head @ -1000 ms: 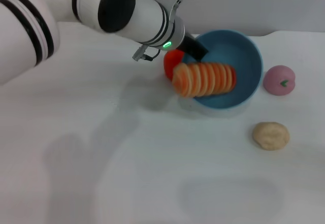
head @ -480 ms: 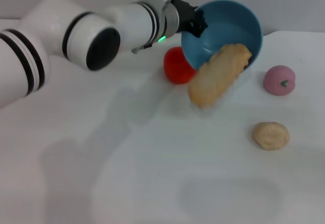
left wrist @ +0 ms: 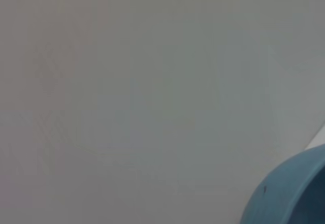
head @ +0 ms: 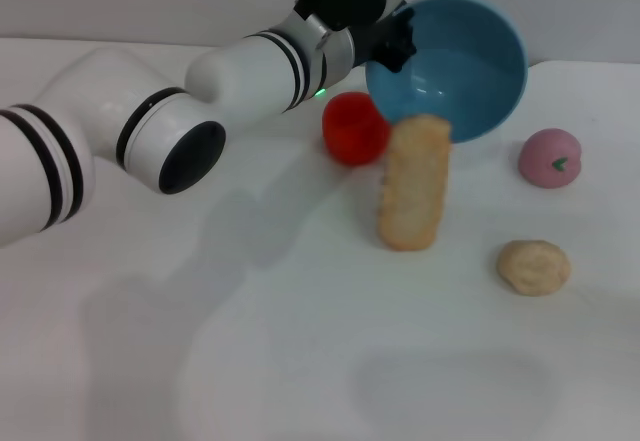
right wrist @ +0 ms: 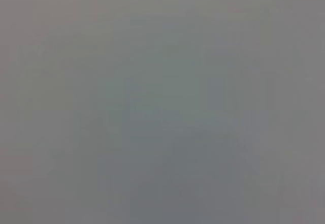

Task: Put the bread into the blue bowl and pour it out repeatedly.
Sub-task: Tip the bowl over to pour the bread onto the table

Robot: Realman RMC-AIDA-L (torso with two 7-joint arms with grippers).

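Left gripper [head: 392,43]: at the far side of the white table [head: 250,361], clamped on the rim of the blue bowl [head: 455,66], the dark fingers [head: 398,49] pinching its left edge. Blue bowl: held up off the table and tipped on its side, its open mouth facing the near edge, nothing inside; a curved piece of its outer wall [left wrist: 289,193] shows in the left wrist view against plain grey. Bread [head: 414,195]: out of the bowl, on the table just in front of the bowl's lower rim, plain tan face up, long axis running from the far side toward the near edge. Red fruit [head: 354,128]: beside the bread's far end and next to the bowl. Pink round piece [head: 549,157]: toward the right edge. Beige lump [head: 534,266]: nearer than the pink piece, apart from the bread. Right gripper: not seen in any view; its wrist view shows only flat grey.
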